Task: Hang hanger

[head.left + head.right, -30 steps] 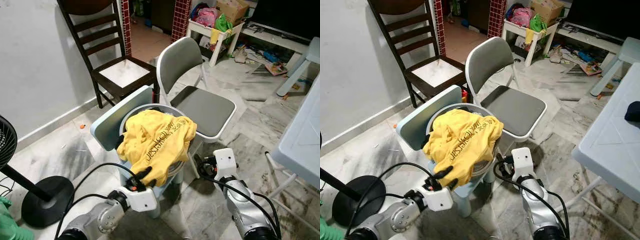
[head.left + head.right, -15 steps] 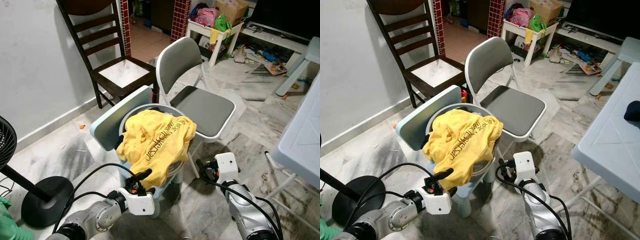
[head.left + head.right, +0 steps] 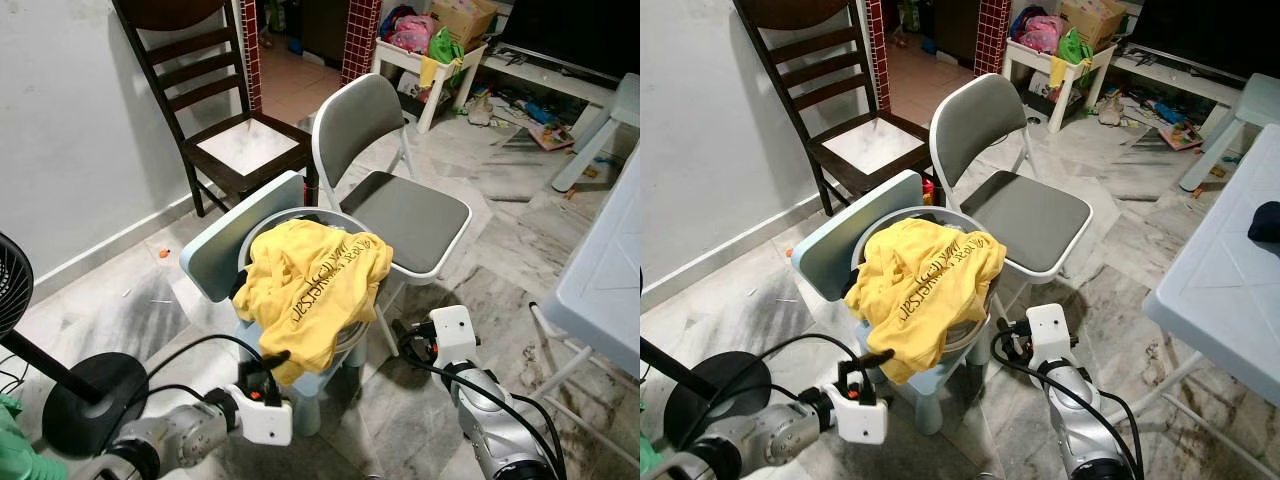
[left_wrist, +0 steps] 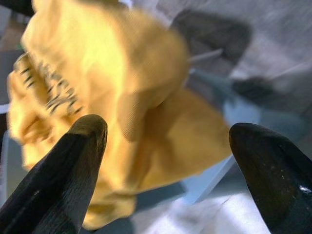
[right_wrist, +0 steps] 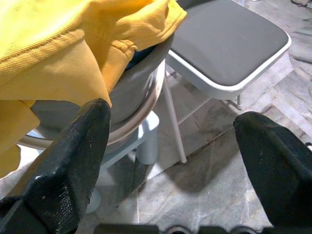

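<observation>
1. The left pincer (image 3: 268,362) hung released just below the yellow shirt's (image 3: 312,285) hem, at 7 o'clock of the tub (image 3: 962,335).
2. The right pincer (image 3: 406,338) stood released at 4 o'clock of the tub.
3. The shirt draped over the tub on a pale blue chair (image 3: 232,245).
4. A grey folding chair (image 3: 405,212) stood beyond, at 1 o'clock.

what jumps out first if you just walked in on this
The bright yellow shirt heaped over a round grey basket on a small pale blue chair, right in front of the robot. Both grippers hang low with fingers open: the left gripper just below the shirt's hem, the right gripper beside the grey folding chair.
</observation>
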